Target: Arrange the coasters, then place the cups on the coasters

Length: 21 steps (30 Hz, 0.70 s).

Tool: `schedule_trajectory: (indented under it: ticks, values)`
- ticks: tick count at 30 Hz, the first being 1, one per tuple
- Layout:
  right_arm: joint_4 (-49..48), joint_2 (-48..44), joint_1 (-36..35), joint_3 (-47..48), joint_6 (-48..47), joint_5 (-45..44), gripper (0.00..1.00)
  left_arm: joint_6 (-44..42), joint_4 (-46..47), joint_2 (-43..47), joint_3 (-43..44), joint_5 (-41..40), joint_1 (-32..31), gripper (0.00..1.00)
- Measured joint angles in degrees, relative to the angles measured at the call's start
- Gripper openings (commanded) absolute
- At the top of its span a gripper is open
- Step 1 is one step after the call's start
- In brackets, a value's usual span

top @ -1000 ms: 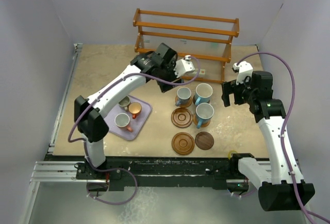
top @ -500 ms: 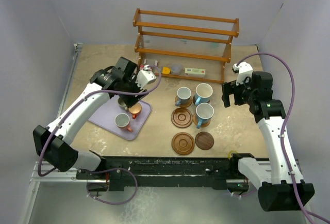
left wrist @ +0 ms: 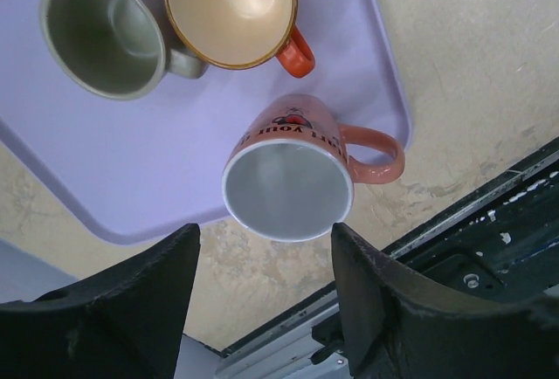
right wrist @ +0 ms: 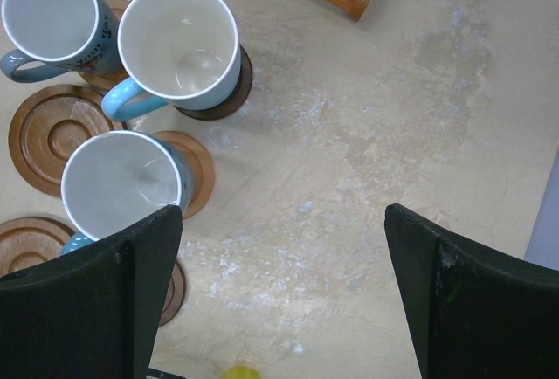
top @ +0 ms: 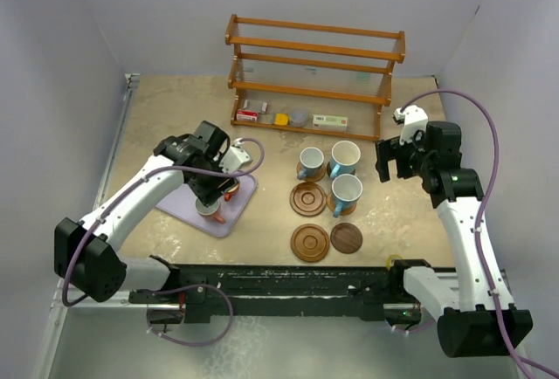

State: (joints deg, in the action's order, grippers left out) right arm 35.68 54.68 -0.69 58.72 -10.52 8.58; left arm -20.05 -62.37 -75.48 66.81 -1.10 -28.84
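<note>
Left arm has swung back from the cups at mid-tabletop and come down over the lavender tray, which lies toward the tabletop's near left. Elbow is bent and the wrist points straight down. The left hand is partly spread, its fingers flanking the rim of the copper-orange cup at the tray's near edge without gripping it.

That cup carries printed lettering and a red motif, seen upside down and not fully legible. A second copper-orange cup and a grey-green cup stand further up the tray.

The right hand hangs wide and empty above bare tabletop toward the right edge. Three pale blue cups stand on coasters at mid-tabletop. Two grooved coasters and a dark coaster lie bare nearer the front edge.
</note>
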Motion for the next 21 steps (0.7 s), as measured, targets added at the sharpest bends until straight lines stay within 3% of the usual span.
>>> schedule_trajectory:
  ticks: [14, 21]
  values:
    - [0.0, 0.1, 0.0, -0.2, -0.2, 0.6, 1.00, -1.2, 3.9, -4.1, -4.2, 2.1, 7.9, 0.41]
    - [0.0, 1.0, 0.0, -0.2, -0.3, 0.7, 1.00, -1.3, 6.6, -5.5, -7.3, 2.7, 8.5, 0.30]
